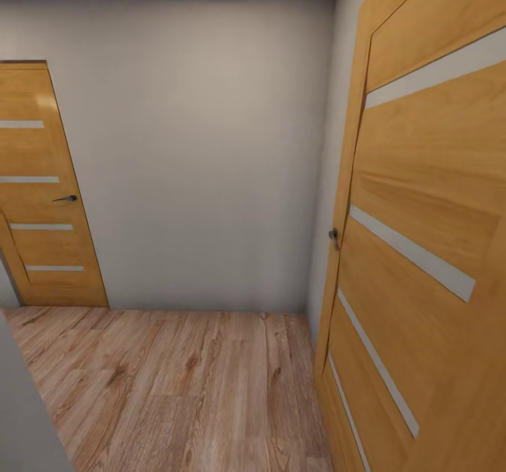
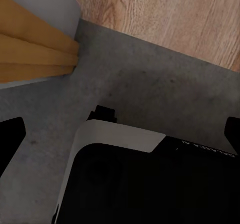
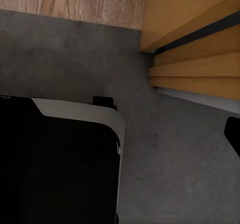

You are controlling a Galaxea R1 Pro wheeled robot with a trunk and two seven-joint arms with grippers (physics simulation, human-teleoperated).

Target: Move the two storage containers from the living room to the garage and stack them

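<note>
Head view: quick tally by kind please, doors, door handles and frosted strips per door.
Wooden doors: 2, far door and near open door
Door handles: 2, far handle and near handle
Frosted strips on the far door: 4
Frosted strips on the near door: 4
Total: 12

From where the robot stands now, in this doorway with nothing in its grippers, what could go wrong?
1. The open wooden door hangs close on its right, so the base or an arm might clip it.
2. The grey concrete floor meets the wood plank floor at this threshold; the wheels may jolt there.
</note>
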